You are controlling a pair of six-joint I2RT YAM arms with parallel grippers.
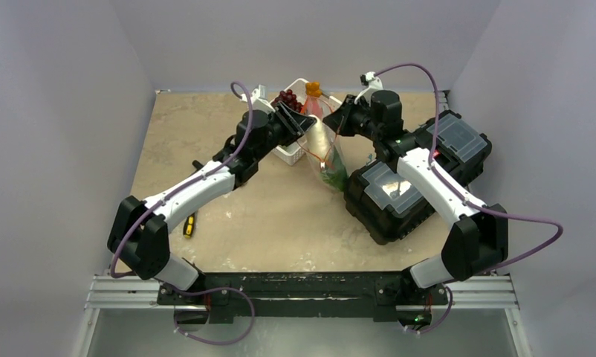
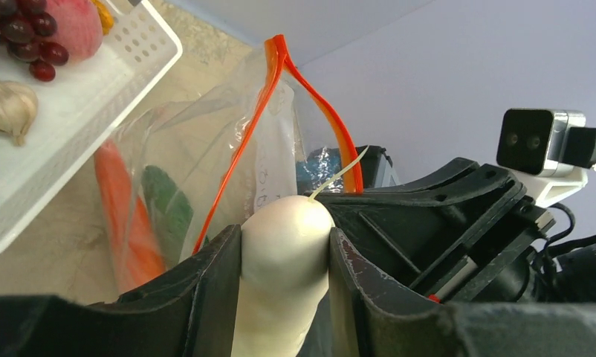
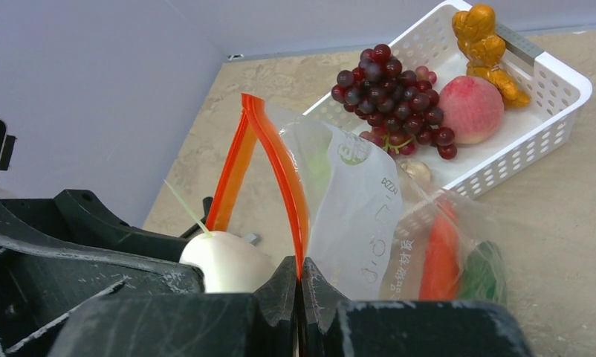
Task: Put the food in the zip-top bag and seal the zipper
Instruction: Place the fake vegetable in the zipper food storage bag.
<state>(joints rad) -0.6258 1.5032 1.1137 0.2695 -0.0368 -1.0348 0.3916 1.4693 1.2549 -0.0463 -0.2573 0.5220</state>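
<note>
My left gripper (image 2: 284,234) is shut on the white oval piece (image 2: 284,256), holding it right at the mouth of the zip-top bag (image 2: 206,149). The bag hangs upright, and its red-orange zipper (image 2: 258,126) gapes in a narrow arch. My right gripper (image 3: 300,271) is shut on one side of the zipper (image 3: 280,171), with the white piece (image 3: 224,260) just left of it. Inside the bag (image 3: 362,216) lie an orange carrot (image 3: 440,253) and a dark green piece (image 3: 484,275). From above, both grippers meet over the bag (image 1: 326,152).
The white slotted basket (image 3: 562,111) behind the bag holds red grapes (image 3: 395,89), a peach (image 3: 470,108), a garlic bulb (image 2: 9,108) and a lumpy orange piece (image 3: 488,44). A black tool case (image 1: 399,190) sits to the right. A yellow-handled tool (image 1: 189,224) lies near the left arm.
</note>
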